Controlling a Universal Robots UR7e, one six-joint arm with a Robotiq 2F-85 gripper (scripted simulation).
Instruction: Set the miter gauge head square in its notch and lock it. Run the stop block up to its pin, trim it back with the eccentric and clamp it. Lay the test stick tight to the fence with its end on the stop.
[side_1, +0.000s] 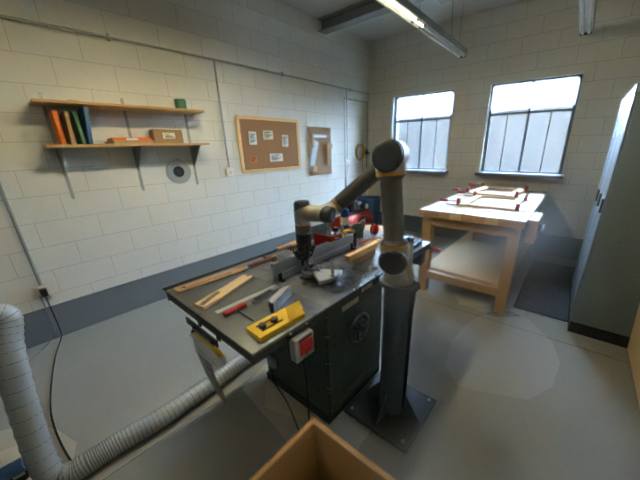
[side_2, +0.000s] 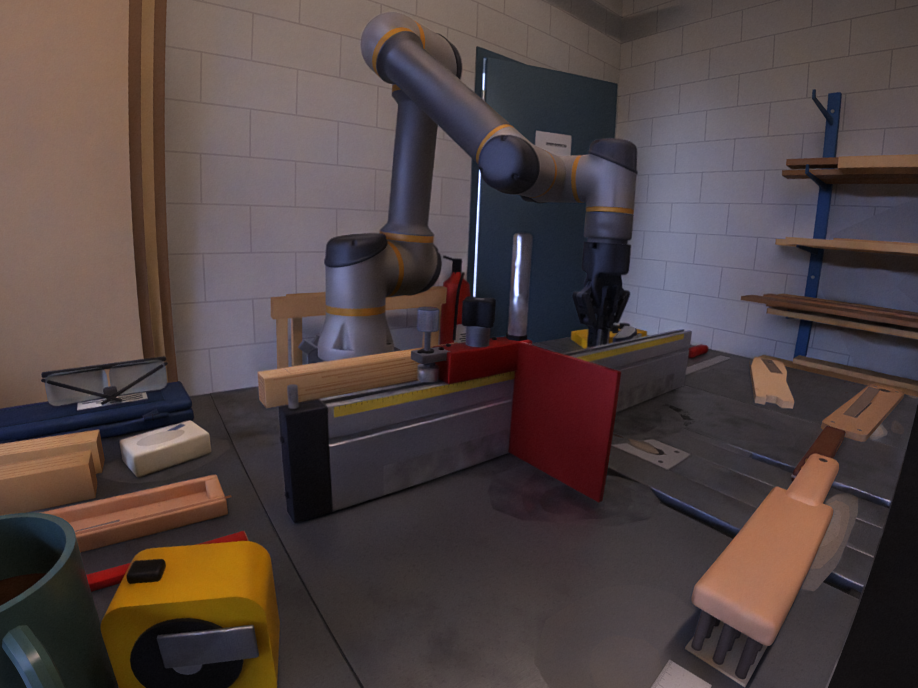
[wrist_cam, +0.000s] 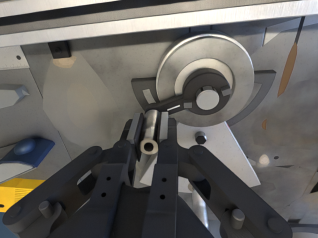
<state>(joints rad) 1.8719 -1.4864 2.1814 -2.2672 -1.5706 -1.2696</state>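
Observation:
On the saw table the miter gauge's grey fence (side_2: 474, 415) runs across the middle, with the red stop block (side_2: 548, 415) hanging over its face and a wooden test stick (side_2: 337, 374) lying on the table behind it at the left end. Behind the fence sits the round gauge head (wrist_cam: 205, 82) with its angle scale and pointer arm, and a short steel handle (wrist_cam: 150, 129) stands out from that arm. My gripper (wrist_cam: 150, 120) (side_2: 601, 311) (side_1: 305, 261) comes straight down behind the fence's right half and is closed around the steel handle.
Behind the fence stand a black knob (side_2: 478, 315) and a tall steel post (side_2: 520, 285). A push block (side_2: 770, 552), a yellow tape measure (side_2: 189, 619), wood offcuts (side_2: 48, 467) and a white block (side_2: 164, 446) lie about the table. The near end holds a yellow tool (side_1: 275, 320).

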